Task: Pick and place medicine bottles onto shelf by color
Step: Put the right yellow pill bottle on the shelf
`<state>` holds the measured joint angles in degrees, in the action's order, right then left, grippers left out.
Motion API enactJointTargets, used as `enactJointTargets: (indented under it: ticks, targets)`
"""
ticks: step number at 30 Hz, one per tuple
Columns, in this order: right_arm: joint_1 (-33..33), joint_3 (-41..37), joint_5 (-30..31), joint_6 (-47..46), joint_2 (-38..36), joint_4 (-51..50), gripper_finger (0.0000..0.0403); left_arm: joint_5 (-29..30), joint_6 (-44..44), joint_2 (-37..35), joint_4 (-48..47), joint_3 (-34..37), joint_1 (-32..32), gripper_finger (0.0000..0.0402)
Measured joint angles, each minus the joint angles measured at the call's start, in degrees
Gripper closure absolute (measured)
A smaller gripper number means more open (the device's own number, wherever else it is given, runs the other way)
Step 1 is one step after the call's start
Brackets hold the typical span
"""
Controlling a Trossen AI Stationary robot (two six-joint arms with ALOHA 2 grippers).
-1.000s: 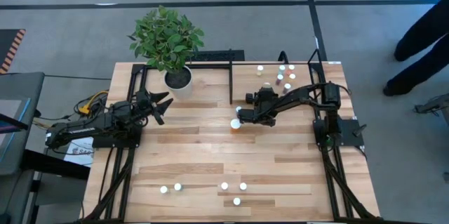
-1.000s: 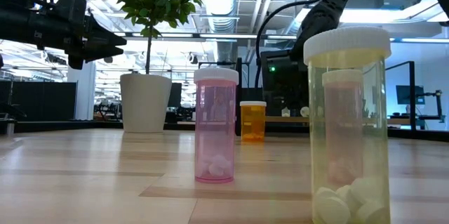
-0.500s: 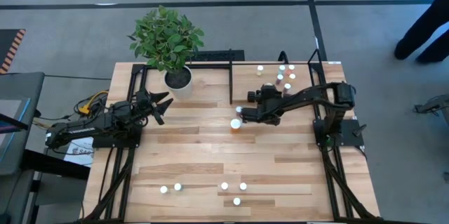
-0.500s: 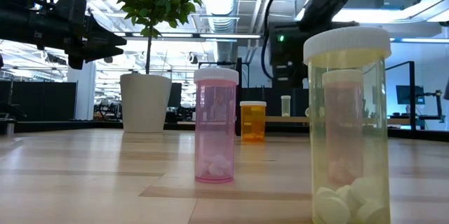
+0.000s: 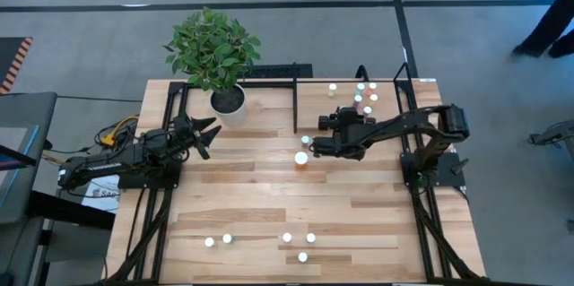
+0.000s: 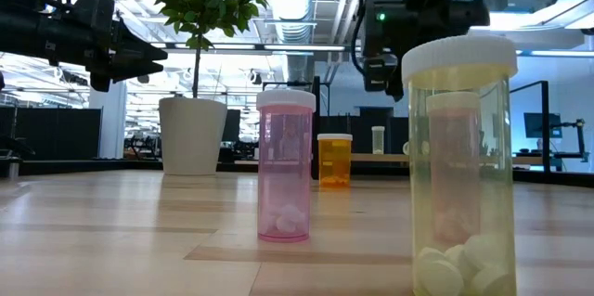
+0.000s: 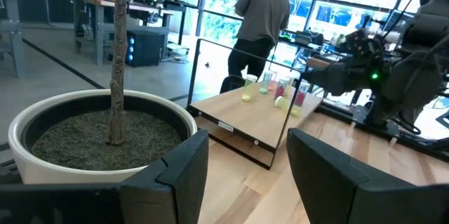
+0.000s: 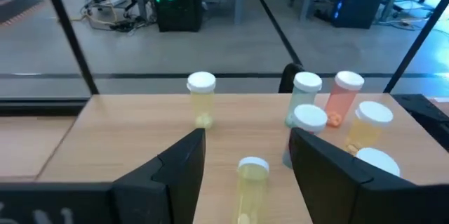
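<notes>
The shelf [image 5: 314, 107], a light board in black bars, lies at the table's far right. Several small white-capped bottles [image 5: 363, 98] stand on it; in the right wrist view they are yellowish [image 8: 201, 97] and pinkish [image 8: 347, 97]. My right gripper [image 8: 245, 136] is open and empty, raised over the shelf's near part [image 5: 343, 117]. A yellowish bottle [image 8: 252, 178] stands on the board ahead of and below its fingers. A larger orange bottle [image 5: 301, 159] stands on the table near the shelf. My left gripper [image 5: 208, 132] is open and empty, beside the plant pot.
A white plant pot [image 5: 228, 100] with a leafy plant stands at the far left, close to my left gripper. Several bottles [image 5: 287, 238] stand near the table's near edge; a pink one [image 6: 285, 164] and a greenish one [image 6: 459, 166] show close up in the low view.
My right gripper has risen and moved a little toward the table's right edge. A small yellowish bottle on the shelf, hidden behind the gripper a second ago, now shows standing upright in the low view. My left arm has kept still.
</notes>
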<state>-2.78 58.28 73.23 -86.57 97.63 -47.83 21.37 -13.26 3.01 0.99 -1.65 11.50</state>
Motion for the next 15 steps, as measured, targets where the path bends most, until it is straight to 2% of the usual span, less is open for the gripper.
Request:
enactJointTargets:
  ticks: [3,5,11,15]
  targets:
    - [1.12,0.98,-2.21,0.00,-2.03,-1.53,0.0174,0.01,0.00,0.00,0.00,0.00,0.00,0.0220]
    - [1.34,2.28,-7.12,-0.81,-3.98,-2.80,0.0174,0.00,0.01,0.00,-0.02,0.00,-0.01,0.0220]
    - [-3.71,6.03,-33.60,-3.37,-11.23,-6.33,0.0174,0.01,0.00,0.00,0.00,0.00,-0.01,0.0220]
    - [-9.39,6.28,-44.56,-3.00,-14.35,-5.91,0.0174,0.02,0.01,0.00,0.00,0.00,0.00,0.0220]
